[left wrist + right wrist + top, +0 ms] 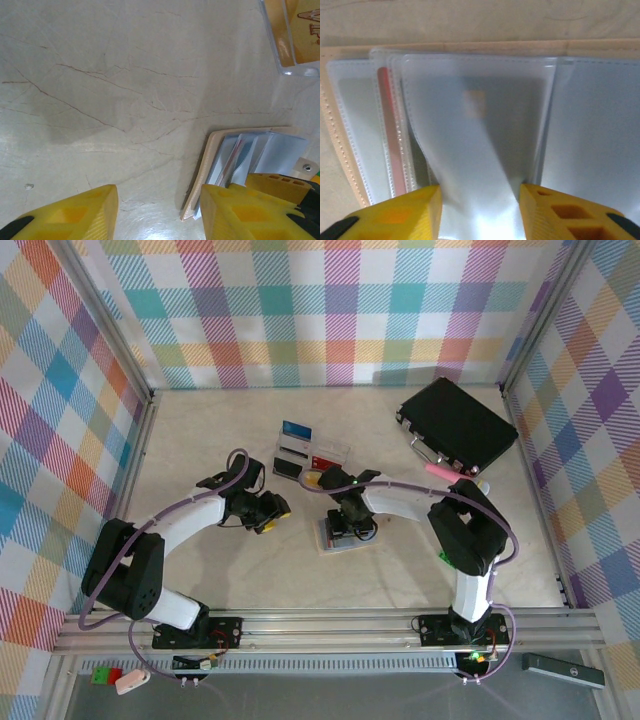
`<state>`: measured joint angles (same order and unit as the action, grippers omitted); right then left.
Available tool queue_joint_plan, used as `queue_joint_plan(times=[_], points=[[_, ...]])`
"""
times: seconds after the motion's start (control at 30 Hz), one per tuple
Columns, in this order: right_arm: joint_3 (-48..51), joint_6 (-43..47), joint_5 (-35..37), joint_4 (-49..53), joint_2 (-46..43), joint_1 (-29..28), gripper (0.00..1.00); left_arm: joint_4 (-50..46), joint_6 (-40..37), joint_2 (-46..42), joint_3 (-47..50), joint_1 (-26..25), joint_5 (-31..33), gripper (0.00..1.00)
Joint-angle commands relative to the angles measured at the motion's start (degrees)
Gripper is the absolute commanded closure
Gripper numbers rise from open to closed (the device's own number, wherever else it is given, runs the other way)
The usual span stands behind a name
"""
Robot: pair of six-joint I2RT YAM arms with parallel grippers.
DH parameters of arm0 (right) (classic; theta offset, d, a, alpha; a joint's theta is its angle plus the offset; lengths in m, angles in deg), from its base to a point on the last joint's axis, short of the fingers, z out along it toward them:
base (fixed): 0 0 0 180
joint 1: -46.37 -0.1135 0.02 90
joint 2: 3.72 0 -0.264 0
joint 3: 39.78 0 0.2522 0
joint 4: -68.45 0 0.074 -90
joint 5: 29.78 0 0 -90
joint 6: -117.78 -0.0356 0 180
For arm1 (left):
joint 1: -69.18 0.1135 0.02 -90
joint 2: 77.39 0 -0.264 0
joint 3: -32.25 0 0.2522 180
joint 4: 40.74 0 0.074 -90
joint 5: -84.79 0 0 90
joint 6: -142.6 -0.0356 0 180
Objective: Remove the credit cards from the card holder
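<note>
The card holder (332, 543) lies open on the table, a beige-edged cover with several clear plastic sleeves fanned up. My right gripper (350, 532) stands straight over it. In the right wrist view its yellow fingers (415, 212) press both sides of one raised, bowed sleeve (480, 150) of the card holder (590, 125), the right gripper (480, 212) closing on it. A faint chip patch of a card (474, 102) shows through that sleeve, and a red card edge (385, 120) sits further left. My left gripper (270, 512) (159, 212) is open, just left of the card holder (260, 150).
A clear compartmented tray (310, 452) with several cards stands behind the holder; its corner (290, 45) shows in the left wrist view. A large black case (455, 423) lies at the back right, with a pink object (440, 468) near it. Checked walls surround the table.
</note>
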<state>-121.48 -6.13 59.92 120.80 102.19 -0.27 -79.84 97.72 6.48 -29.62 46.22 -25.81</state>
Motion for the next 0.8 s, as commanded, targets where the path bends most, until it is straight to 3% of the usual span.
queue_joint_plan(times=[0.0, 0.4, 0.77], points=[[3.72, -0.89, -2.29, -1.06, 1.91, 0.64, 0.60, -0.49, -1.03, 0.89, -0.52, -0.22, -1.77, 0.54], [8.73, -2.33, -4.71, -8.86, -4.66, 2.59, 0.78, 4.43, 2.57, 4.33, -3.63, -7.05, -4.70, 0.65], [12.48, -4.20, -5.10, -13.78, -9.91, 3.56, 0.84, 15.14, 8.15, 9.98, -5.73, -12.81, -9.39, 0.82]])
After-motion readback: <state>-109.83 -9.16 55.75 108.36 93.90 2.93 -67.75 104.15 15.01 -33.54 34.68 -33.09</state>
